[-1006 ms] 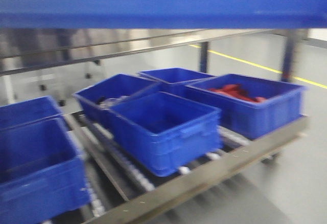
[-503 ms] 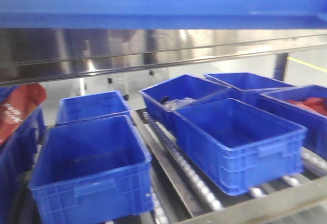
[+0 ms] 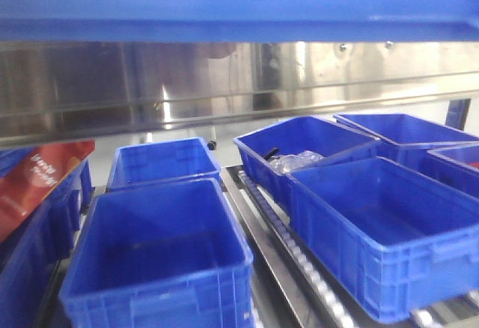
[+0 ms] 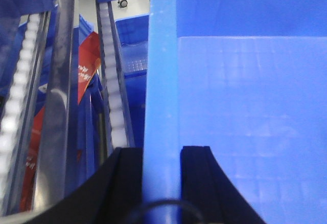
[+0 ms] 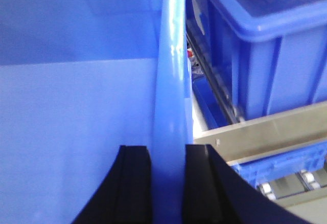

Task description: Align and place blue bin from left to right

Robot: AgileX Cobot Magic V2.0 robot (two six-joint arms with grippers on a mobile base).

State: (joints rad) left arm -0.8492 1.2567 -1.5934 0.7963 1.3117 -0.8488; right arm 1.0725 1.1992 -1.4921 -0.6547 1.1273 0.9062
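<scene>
Front view: the blue bin (image 3: 239, 2) spans the frame's top edge, above a roller rack (image 3: 322, 290) carrying other blue crates (image 3: 157, 305).

Left wrist view: my left gripper (image 4: 161, 157) is closed on the bin's left wall, one finger on each side.

Right wrist view: my right gripper (image 5: 167, 157) clamps the right wall likewise.

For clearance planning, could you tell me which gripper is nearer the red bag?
Left. The left gripper clamps the blue bin on its wall facing the red bag; the right gripper clamps the opposite wall.
</scene>
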